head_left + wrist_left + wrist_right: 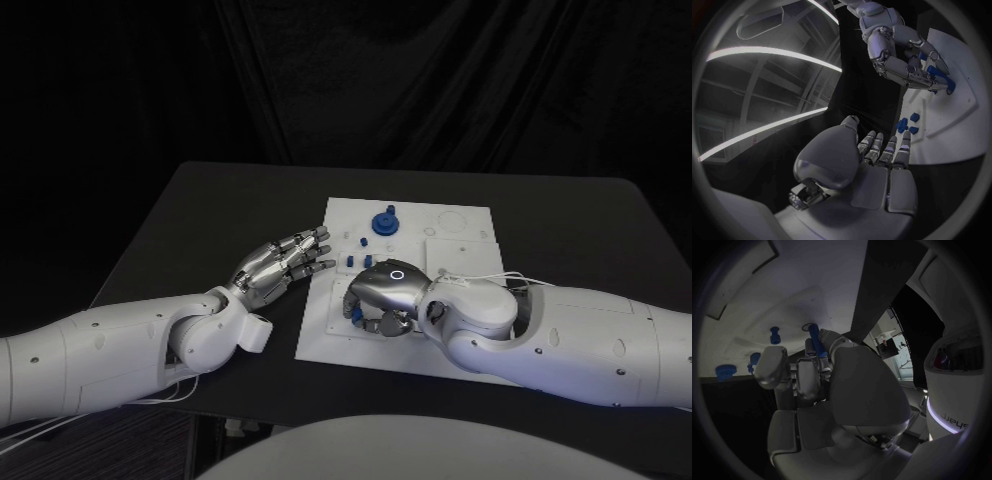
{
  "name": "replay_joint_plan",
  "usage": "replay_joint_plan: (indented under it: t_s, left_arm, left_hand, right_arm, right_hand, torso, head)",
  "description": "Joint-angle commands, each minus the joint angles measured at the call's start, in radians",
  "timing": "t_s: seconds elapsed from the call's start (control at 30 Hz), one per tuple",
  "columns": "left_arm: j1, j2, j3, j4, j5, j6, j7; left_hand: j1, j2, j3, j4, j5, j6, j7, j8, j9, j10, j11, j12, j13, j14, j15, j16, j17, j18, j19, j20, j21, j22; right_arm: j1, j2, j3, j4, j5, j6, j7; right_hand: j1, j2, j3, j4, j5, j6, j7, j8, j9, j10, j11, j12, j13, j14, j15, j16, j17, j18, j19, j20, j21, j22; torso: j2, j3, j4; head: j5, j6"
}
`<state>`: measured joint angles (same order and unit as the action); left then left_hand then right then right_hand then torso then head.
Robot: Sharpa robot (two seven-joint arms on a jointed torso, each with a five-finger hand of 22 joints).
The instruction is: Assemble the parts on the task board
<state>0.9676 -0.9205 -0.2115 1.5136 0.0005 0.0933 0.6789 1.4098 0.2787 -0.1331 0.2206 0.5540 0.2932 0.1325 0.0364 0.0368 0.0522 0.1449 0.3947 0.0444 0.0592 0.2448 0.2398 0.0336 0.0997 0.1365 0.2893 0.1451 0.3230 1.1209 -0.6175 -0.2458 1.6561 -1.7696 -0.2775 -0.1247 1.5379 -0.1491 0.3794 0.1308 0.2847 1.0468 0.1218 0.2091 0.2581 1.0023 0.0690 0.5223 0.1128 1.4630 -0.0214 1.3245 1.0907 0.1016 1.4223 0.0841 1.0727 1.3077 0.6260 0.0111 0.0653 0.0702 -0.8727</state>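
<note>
While the right hand (384,298) hovers low over the task board's (462,262) near half, fingers pinching a slim blue part (814,337), assembly looks barely begun. Beside the board, the left hand (283,262) waits empty, fingers apart. Farther back, a blue knob (387,222) stands seated.

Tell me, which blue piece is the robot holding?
The long blue peg, pinched in the right hand; the other pieces sit untouched on the white board.
</note>
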Motion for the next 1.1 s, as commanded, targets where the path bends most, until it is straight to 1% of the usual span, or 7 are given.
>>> replay_joint_plan:
  t_s: [0.03, 0.2, 0.63, 0.67, 0.77, 0.83, 1.1]
  left_arm:
    - [-0.001, 0.002, 0.001, 0.001, -0.001, 0.018, 0.093]
    - [-0.002, 0.002, 0.001, 0.001, -0.001, 0.019, 0.092]
    - [-0.002, 0.004, 0.001, -0.002, -0.001, 0.019, 0.087]
    - [-0.002, 0.004, 0.001, -0.002, -0.001, 0.019, 0.087]
    - [-0.002, 0.005, 0.001, -0.003, -0.001, 0.02, 0.085]
    - [-0.002, 0.006, 0.001, -0.004, -0.001, 0.02, 0.084]
    - [-0.003, 0.006, 0.001, -0.005, -0.001, 0.022, 0.081]
  left_hand:
    - [0.006, 0.007, 0.005, 0.001, 0.005, 0.006, 0.0, 0.004, 0.001, 0.001, 0.009, 0.005, 0.001, -0.004, 0.002, 0.004, 0.001, 0.002, 0.005, 0.002, 0.0, -0.002]
    - [0.006, 0.006, 0.006, 0.001, 0.005, 0.006, 0.001, 0.004, 0.001, 0.001, 0.009, 0.005, 0.001, -0.004, 0.002, 0.005, 0.001, 0.002, 0.005, 0.002, 0.0, -0.001]
    - [0.006, 0.005, 0.007, 0.001, 0.004, 0.006, 0.003, 0.004, 0.001, 0.001, 0.008, 0.005, 0.001, -0.004, 0.002, 0.004, 0.001, 0.002, 0.005, 0.002, -0.001, -0.002]
    - [0.006, 0.004, 0.008, 0.001, 0.004, 0.007, 0.007, 0.004, 0.001, 0.001, 0.007, 0.004, 0.001, -0.005, 0.002, 0.003, 0.001, 0.002, 0.004, 0.002, -0.001, -0.003]
    - [0.006, 0.004, 0.008, 0.001, 0.004, 0.007, 0.007, 0.004, 0.001, 0.001, 0.007, 0.004, 0.001, -0.005, 0.002, 0.003, 0.001, 0.002, 0.004, 0.002, -0.001, -0.003]
    - [0.006, 0.003, 0.01, 0.001, 0.003, 0.009, 0.013, 0.004, 0.002, 0.001, 0.004, 0.005, 0.001, -0.006, 0.001, 0.004, 0.001, 0.002, 0.004, 0.002, -0.002, -0.004]
    - [0.006, 0.003, 0.012, 0.001, 0.003, 0.011, 0.016, 0.005, 0.002, 0.001, 0.003, 0.005, 0.001, -0.006, 0.001, 0.003, 0.001, 0.002, 0.004, 0.002, -0.002, -0.004]
  right_arm:
    - [-0.006, 0.0, -0.001, -0.005, -0.01, 0.01, -0.019]
    - [-0.007, 0.0, -0.001, -0.01, -0.01, 0.01, -0.027]
    - [-0.008, -0.002, -0.001, -0.017, -0.01, 0.008, -0.045]
    - [-0.008, -0.002, -0.001, -0.017, -0.01, 0.008, -0.045]
    - [-0.008, -0.002, -0.001, -0.017, -0.01, 0.006, -0.048]
    - [-0.009, -0.003, -0.001, -0.017, -0.01, 0.006, -0.049]
    - [-0.009, -0.003, -0.001, -0.017, -0.01, 0.003, -0.05]
  right_hand:
    - [0.005, 0.001, 0.002, -0.006, 0.0, -0.005, 0.0, 0.003, 0.002, 0.02, -0.015, 0.003, 0.039, -0.003, -0.003, -0.002, -0.003, -0.006, -0.003, -0.005, -0.005, 0.136]
    - [0.009, 0.001, 0.005, -0.011, 0.003, -0.006, 0.0, 0.003, 0.004, 0.018, -0.015, 0.001, 0.039, -0.005, -0.003, -0.005, -0.009, -0.004, -0.006, -0.005, -0.013, 0.134]
    - [0.009, 0.001, 0.008, -0.014, 0.006, -0.008, 0.002, 0.004, 0.006, 0.014, -0.012, -0.003, 0.04, -0.009, -0.001, -0.01, -0.015, -0.002, -0.011, -0.004, -0.023, 0.132]
    - [0.009, 0.001, 0.008, -0.015, 0.006, -0.009, 0.002, 0.003, 0.007, 0.012, -0.012, -0.004, 0.04, -0.009, -0.001, -0.011, -0.016, -0.002, -0.012, -0.004, -0.026, 0.131]
    - [0.008, 0.001, 0.009, -0.016, 0.007, -0.01, 0.003, 0.003, 0.007, 0.011, -0.011, -0.005, 0.04, -0.01, 0.0, -0.012, -0.018, -0.002, -0.013, -0.004, -0.028, 0.131]
    - [0.008, 0.001, 0.009, -0.016, 0.007, -0.01, 0.003, 0.003, 0.007, 0.011, -0.011, -0.005, 0.04, -0.01, 0.0, -0.012, -0.018, -0.002, -0.013, -0.004, -0.028, 0.131]
    - [0.006, -0.001, 0.009, -0.017, 0.007, -0.013, 0.004, 0.002, 0.009, 0.006, -0.009, -0.009, 0.04, -0.013, 0.001, -0.014, -0.021, -0.001, -0.015, -0.003, -0.031, 0.13]
  torso:
    - [0.0, 0.0, 0.0001]
    - [0.0, 0.0, 0.0001]
    - [0.0, 0.0001, -0.0002]
    - [0.0, 0.0001, 0.0]
    - [0.0, 0.0, 0.0]
    - [0.0, 0.0002, 0.0]
    - [0.0, 0.0, 0.0]
  head:
    - [-0.001, 0.0]
    - [0.0, 0.0]
    - [-0.004, 0.0]
    - [-0.004, 0.0]
    - [-0.002, 0.0]
    - [-0.002, 0.0]
    - [-0.001, 0.0]
